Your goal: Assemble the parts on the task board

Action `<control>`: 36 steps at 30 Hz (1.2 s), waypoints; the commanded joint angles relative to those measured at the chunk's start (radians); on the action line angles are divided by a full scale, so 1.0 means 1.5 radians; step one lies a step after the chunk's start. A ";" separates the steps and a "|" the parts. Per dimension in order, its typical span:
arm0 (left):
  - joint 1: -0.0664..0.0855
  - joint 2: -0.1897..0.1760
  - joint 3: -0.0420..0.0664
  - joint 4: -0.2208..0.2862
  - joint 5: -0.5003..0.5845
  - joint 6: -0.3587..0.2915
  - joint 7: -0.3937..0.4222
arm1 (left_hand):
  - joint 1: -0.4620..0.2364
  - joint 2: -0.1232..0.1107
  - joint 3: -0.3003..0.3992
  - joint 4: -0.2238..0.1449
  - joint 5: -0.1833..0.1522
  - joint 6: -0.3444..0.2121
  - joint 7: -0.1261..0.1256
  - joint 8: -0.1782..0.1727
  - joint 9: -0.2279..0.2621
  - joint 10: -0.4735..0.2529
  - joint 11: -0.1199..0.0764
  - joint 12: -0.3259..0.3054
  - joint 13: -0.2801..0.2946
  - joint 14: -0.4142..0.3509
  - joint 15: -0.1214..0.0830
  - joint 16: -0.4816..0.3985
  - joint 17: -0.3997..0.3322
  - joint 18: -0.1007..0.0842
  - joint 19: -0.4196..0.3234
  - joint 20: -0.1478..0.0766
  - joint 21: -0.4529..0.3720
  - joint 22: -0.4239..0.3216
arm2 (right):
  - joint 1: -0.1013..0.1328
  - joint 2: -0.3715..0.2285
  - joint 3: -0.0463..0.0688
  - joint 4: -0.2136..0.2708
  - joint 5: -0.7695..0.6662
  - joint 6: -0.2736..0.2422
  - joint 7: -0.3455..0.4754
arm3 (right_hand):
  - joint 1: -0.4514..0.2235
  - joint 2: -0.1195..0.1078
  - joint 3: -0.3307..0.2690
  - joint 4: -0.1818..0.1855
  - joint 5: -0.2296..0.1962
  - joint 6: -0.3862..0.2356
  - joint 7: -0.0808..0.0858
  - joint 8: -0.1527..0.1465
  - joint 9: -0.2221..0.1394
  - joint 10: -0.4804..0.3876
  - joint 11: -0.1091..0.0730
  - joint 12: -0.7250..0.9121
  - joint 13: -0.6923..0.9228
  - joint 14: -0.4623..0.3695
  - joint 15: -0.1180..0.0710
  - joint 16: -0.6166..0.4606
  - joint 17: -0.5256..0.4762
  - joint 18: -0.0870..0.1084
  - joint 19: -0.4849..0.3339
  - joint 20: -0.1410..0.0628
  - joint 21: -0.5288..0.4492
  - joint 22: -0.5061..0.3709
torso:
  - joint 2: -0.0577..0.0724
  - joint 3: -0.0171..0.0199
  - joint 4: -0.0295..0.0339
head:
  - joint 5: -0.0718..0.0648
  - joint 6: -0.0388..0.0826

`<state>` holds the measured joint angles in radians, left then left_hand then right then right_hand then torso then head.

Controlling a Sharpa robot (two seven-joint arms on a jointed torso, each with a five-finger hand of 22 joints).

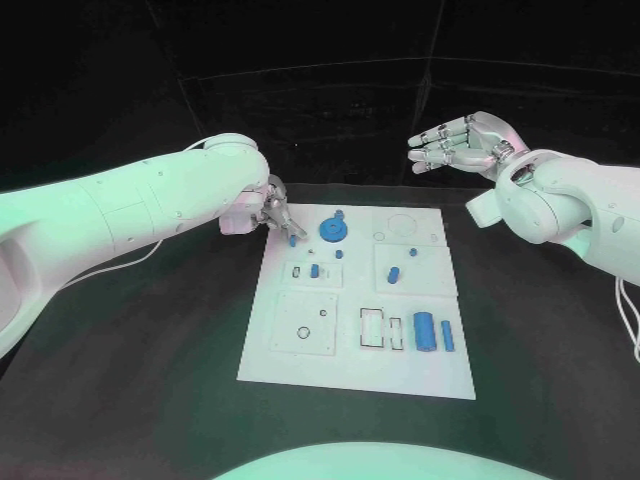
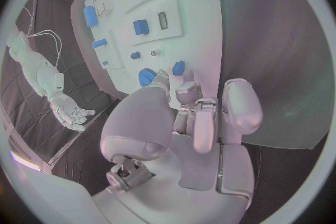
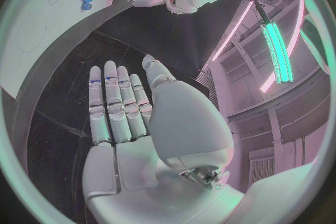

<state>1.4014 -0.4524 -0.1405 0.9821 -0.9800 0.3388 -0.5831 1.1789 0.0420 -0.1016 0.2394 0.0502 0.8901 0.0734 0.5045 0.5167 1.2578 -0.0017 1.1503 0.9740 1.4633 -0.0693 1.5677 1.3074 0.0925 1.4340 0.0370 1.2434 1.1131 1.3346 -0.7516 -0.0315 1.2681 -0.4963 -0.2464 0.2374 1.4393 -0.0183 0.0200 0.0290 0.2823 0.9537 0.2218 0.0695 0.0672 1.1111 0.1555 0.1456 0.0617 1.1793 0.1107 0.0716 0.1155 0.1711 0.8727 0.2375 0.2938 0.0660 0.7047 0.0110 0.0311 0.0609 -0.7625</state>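
Two robot hands in play. Left robot hand point(image 1: 274, 212) at board's point(image 1: 407, 375) far-left corner, fingertips over small blue peg point(image 1: 293, 239), beside blue gear point(image 1: 335, 230). Step looks like peg pickup; next needs careful alignment over peg. Right robot hand point(image 1: 460, 143) empty, fingers spread, raised beyond board's far-right corner.

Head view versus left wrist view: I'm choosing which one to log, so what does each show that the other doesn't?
Head view alone: the whole task board with its near edge, and the two long blue parts side by side near its right edge.

Left wrist view alone: the left hand from behind, its fingertips at a small blue part near the board's edge.

Both: the blue gear, the left hand at the board's far left corner, and the right hand raised with fingers apart, holding nothing.
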 commanded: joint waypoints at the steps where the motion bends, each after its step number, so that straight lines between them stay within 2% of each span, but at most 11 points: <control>1: 0.000 0.002 0.000 -0.002 -0.005 0.009 0.009 | 0.008 0.002 -0.001 -0.006 -0.002 0.007 0.000 -0.005 -0.001 0.005 -0.001 0.002 0.000 0.072 0.000 0.002 0.176 -0.001 0.003 -0.001 0.004 0.001 | 0.002 0.001 0.000 0.001 -0.001 0.002 0.004 | -0.007 -0.001 0.004 0.000 0.004 -0.006 0.000 0.000 0.000 -0.003 0.000 -0.004 0.000 0.000 0.003 -0.004 -0.001 0.009 0.007 0.000 -0.003 -0.001 | 0.000 0.0001 0.0001 | 0.000 -0.001; 21: -0.002 0.005 0.000 -0.007 -0.005 0.018 0.016 | 0.033 0.021 0.001 -0.024 -0.002 0.013 0.000 -0.006 -0.007 0.006 -0.001 0.003 0.000 0.072 0.000 0.002 0.176 -0.001 0.003 -0.001 0.004 0.003 | 0.002 0.001 0.000 0.001 -0.001 0.002 0.004 | -0.007 -0.001 0.004 0.000 0.004 -0.006 0.000 0.000 0.000 -0.003 0.000 -0.004 0.000 0.000 0.003 -0.004 -0.001 0.009 0.007 0.000 -0.003 -0.001 | 0.000 -0.0004 0.0011 | -0.001 -0.004; 24: -0.002 0.005 0.000 -0.006 -0.005 0.020 0.018 | 0.049 0.030 0.008 -0.037 -0.002 0.017 -0.001 -0.004 -0.008 0.006 -0.002 0.003 0.000 0.072 0.000 0.002 0.176 -0.001 0.003 -0.001 0.005 0.004 | 0.002 0.001 0.000 0.001 -0.001 0.002 0.004 | -0.007 -0.001 0.004 0.000 0.004 -0.006 0.000 0.000 0.000 -0.003 0.000 -0.004 0.000 0.000 0.003 -0.004 -0.001 0.009 0.007 0.000 -0.003 -0.001 | 0.000 -0.0004 0.0009 | -0.001 -0.004; 28: -0.002 0.004 0.000 -0.005 -0.005 0.019 0.021 | 0.082 0.052 0.030 -0.059 -0.002 0.021 -0.006 -0.003 -0.009 0.006 -0.006 0.002 0.001 0.072 -0.003 0.002 0.176 -0.001 0.003 -0.003 0.004 0.004 | 0.002 0.001 0.000 0.001 -0.001 0.003 0.004 | -0.007 -0.001 0.004 0.000 0.004 -0.006 0.000 0.000 0.000 -0.003 0.000 -0.004 0.000 0.000 0.003 -0.004 -0.001 0.009 0.007 0.000 -0.003 -0.001 | 0.000 -0.0003 0.0007 | -0.001 -0.005; 32: -0.002 0.004 0.000 -0.006 0.011 0.029 0.028 | 0.120 0.071 0.059 -0.088 -0.002 0.024 -0.013 0.000 -0.009 0.003 -0.012 -0.002 -0.003 0.072 -0.007 0.002 0.176 -0.001 0.003 -0.005 0.005 0.006 | 0.002 0.002 0.000 0.000 -0.001 0.003 0.004 | -0.010 0.000 0.011 -0.004 0.036 -0.007 0.000 0.000 0.000 -0.005 0.000 -0.004 0.000 0.000 0.002 -0.004 -0.005 0.009 0.010 0.000 -0.011 0.000 | 0.000 -0.0002 0.0006 | -0.002 -0.005; 36: -0.002 0.004 0.000 -0.007 0.024 0.031 0.037 | 0.149 0.082 0.089 -0.114 -0.002 0.017 -0.013 -0.001 -0.010 -0.004 -0.013 -0.013 -0.013 0.072 -0.009 0.002 0.176 -0.001 0.002 -0.008 0.005 0.007 | 0.002 0.002 0.000 0.000 -0.001 0.004 0.004 | -0.011 0.000 0.012 -0.005 0.038 -0.007 0.000 0.000 0.000 -0.005 0.000 -0.004 0.000 0.000 0.002 -0.004 -0.006 0.009 0.011 0.000 -0.012 0.000 | 0.000 -0.0006 0.0008 | -0.002 -0.005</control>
<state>1.3973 -0.4465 -0.1401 0.9718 -0.9689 0.3631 -0.5537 1.3800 0.1499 0.0199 0.0795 0.0462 0.9178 0.0554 0.4969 0.4979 1.2552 -0.0184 1.1334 0.9557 1.4635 -0.0770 1.5677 1.3074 0.0925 1.4374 0.0335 1.2475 1.1230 1.3346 -0.7497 -0.0315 1.2677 -0.4967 -0.2459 0.2369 1.4309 -0.0177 0.0326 0.0224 0.3348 0.9500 0.2254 0.0695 0.0672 1.1111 0.1555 0.1456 0.0617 1.1793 0.1107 0.0716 0.1087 0.1709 0.8796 0.2376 0.2818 0.0660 0.7042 0.0105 0.0325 0.0571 -0.7697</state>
